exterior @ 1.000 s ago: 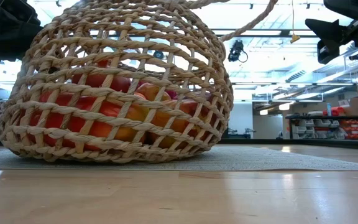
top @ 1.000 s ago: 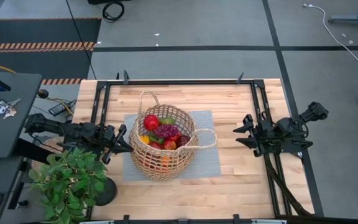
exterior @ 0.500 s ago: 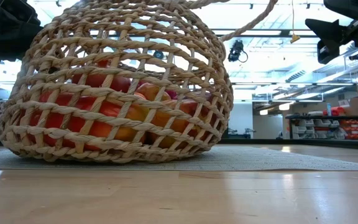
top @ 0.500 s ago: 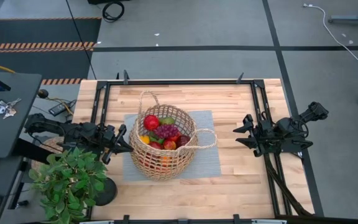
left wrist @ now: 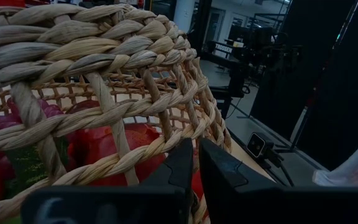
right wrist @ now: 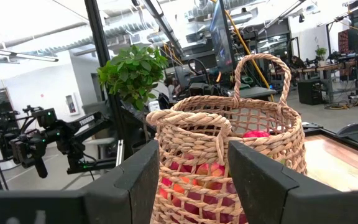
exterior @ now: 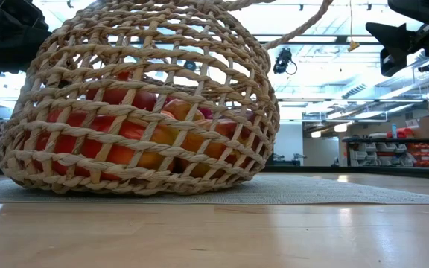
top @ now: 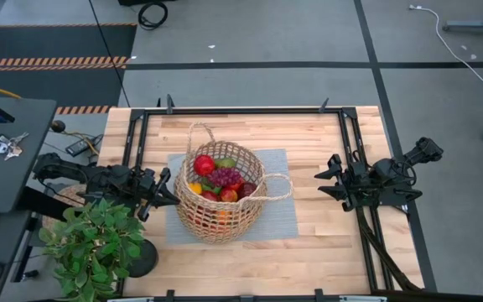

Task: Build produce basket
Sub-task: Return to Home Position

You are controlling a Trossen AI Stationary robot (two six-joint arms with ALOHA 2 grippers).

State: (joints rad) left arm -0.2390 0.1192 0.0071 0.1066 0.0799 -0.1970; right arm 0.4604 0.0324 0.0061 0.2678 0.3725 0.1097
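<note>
On wooden table, grey mat (basket atop)

Looks straight down over the whole table; sits low, close against the basket; faces it wrist-mounted from opposite sides.

The right claw holds its two dark fingers spread wide, framing the wicker basket on the table. Red and orange produce shows through the weave. A leafy plant rises behind it, with the left arm beyond.
</note>
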